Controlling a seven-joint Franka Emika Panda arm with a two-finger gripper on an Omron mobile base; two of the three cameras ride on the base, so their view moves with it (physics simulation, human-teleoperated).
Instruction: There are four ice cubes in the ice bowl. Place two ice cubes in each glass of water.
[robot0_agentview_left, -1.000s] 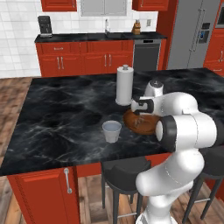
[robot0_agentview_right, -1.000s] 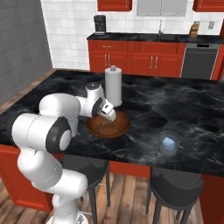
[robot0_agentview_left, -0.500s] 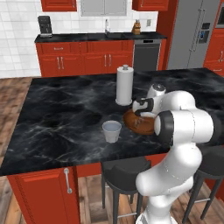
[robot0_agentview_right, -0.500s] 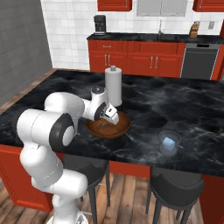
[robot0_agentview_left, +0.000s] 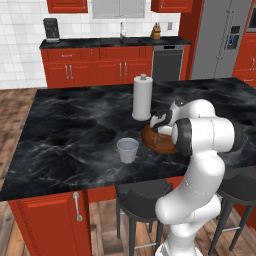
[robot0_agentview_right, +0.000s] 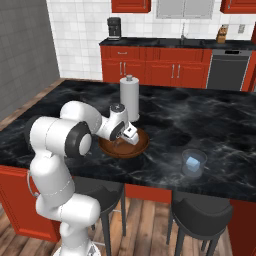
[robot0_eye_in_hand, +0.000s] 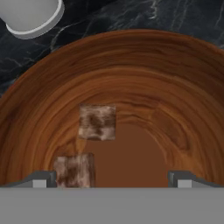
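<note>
A home kitchen, rendered. A black marble island worktop (robot0_agentview_left: 65, 130) has dark stools (robot0_agentview_left: 142, 197) tucked under it and red cabinets (robot0_agentview_left: 95, 72) below and behind. Along the white-tiled back wall stand a coffee maker (robot0_agentview_left: 50, 29), a sink tap (robot0_agentview_left: 121, 29), a dishwasher (robot0_agentview_left: 167, 62) and a steel fridge (robot0_agentview_left: 220, 42). The floor is wood.

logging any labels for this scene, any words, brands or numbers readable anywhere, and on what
None: no readable text in any view.
The ice bowl, the two ice cubes in it, the glass of water and the paper-towel roll bear no lettering.
The coffee maker and fridge panel are too small and blurred to show any marks.
</note>
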